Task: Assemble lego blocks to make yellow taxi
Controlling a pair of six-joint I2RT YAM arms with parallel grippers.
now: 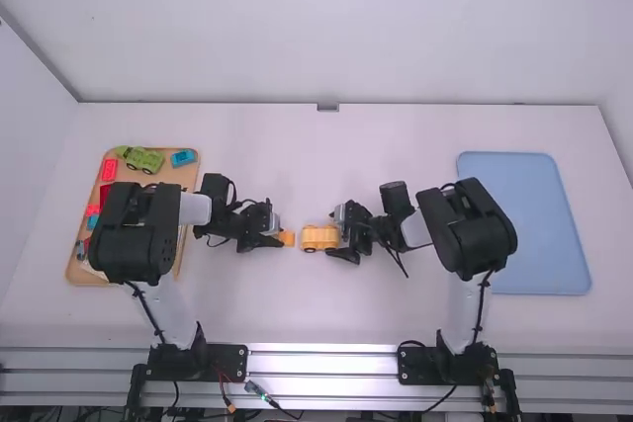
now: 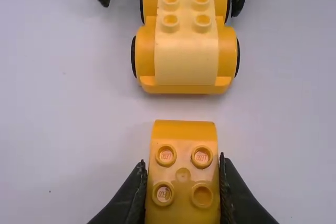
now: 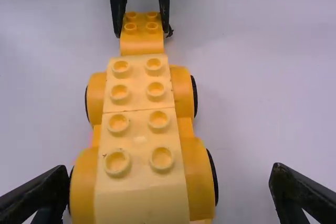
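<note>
Near the table's middle, my left gripper [image 1: 278,234] is shut on an orange-yellow block [image 1: 288,238]. In the left wrist view my left gripper [image 2: 182,165] pinches the sides of this block [image 2: 183,174], whose studs face the camera and whose far end is rounded. The wheeled car body [image 1: 318,237], just right of it, has pale yellow studded bricks [image 3: 140,129] along its top. My right gripper [image 1: 343,232] stands at the car's right end. In the right wrist view my right gripper [image 3: 169,174] is open, one finger close beside a wheel, the other well apart from the car.
On the left, a wooden tray [image 1: 188,175] holds a green vehicle [image 1: 140,159], a blue piece [image 1: 183,157] and several red pieces, partly under the left arm. A blue tray [image 1: 524,214] lies at the right, beyond the right arm's elbow.
</note>
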